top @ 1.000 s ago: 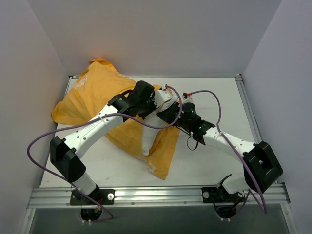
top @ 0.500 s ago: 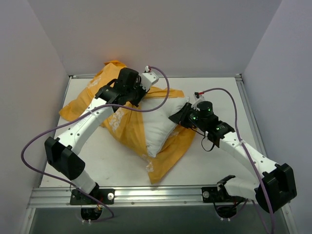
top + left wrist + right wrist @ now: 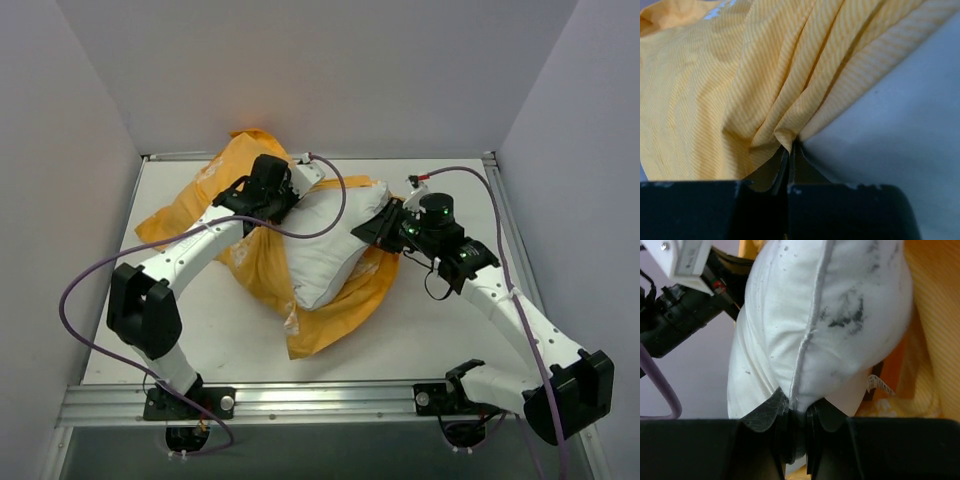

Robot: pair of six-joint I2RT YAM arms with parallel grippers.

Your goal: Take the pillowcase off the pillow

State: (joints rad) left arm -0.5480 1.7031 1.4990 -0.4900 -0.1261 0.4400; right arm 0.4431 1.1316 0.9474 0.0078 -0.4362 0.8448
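Note:
The orange-yellow pillowcase [image 3: 255,265] lies bunched from the table's back left to the front middle, its white print showing in places. The white pillow [image 3: 325,245] sticks out of it in the middle, with most of its top bare. My left gripper [image 3: 268,203] is shut on a pinched fold of the pillowcase [image 3: 740,100] at the pillow's left side. My right gripper [image 3: 385,222] is shut on the pillow's right corner, on its seam [image 3: 805,345]. In the right wrist view the pillow has grey smudges, and orange cloth [image 3: 930,325] lies behind it.
The white table [image 3: 440,330] is walled by grey panels at the left, back and right. A metal rail [image 3: 320,400] runs along the near edge by both arm bases. Purple cables loop off each arm. A small white label [image 3: 880,384] hangs by the pillow.
The left gripper has pulled the pillowcase back and left while the right gripper has drawn the pillow corner right. Much more white pillow is bare than a second ago.

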